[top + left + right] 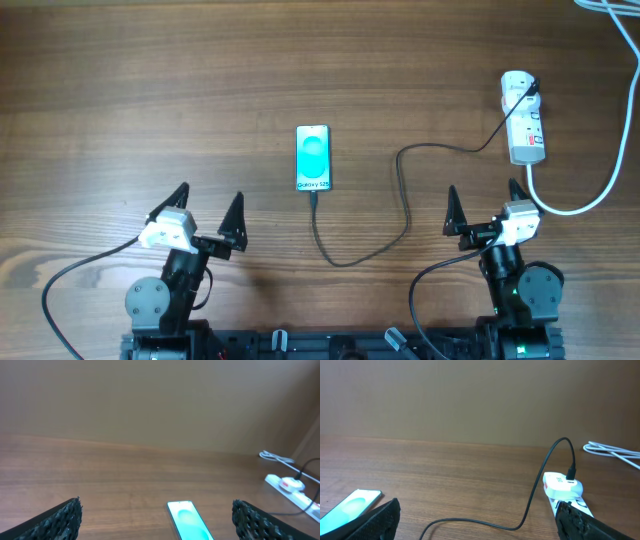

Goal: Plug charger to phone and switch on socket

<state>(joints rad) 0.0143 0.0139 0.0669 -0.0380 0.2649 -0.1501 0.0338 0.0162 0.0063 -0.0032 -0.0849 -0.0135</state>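
Brown wood-grain worktop [150, 90]. Phone [313, 157] flat near centre, turquoise screen up. Socket [523, 120], white strip, at 2 o'clock from phone, well apart. Charger [405, 215], thin black cable, loops from socket's 12 o'clock end to phone's 6 o'clock edge, tip touching it. White lead [590, 205] curls from socket's 6 o'clock end toward 3 o'clock.

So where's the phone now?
In the overhead view the phone lies screen-up near the middle of the table, left of the socket, with the charger tip at its near edge.
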